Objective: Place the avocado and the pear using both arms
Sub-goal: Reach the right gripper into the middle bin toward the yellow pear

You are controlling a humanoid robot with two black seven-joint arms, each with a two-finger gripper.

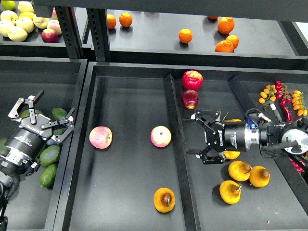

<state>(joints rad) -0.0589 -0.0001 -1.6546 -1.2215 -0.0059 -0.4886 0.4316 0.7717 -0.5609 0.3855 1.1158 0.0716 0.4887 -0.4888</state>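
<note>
Several green avocados lie in the left tray, one of them right beside my left gripper. That gripper is open and empty, low over the avocado pile. One orange-yellow pear with a brown blotch lies at the front of the middle tray. Several more pears lie in the right tray. My right gripper is open and empty; it hovers at the left side of the right tray, just left of those pears, and one pear is partly hidden behind it.
Two pink-and-yellow apples lie in the middle tray. Two red apples sit at the back of the right tray. A raised divider separates the trays. Oranges are on the back shelf, and small peppers and tomatoes lie far right.
</note>
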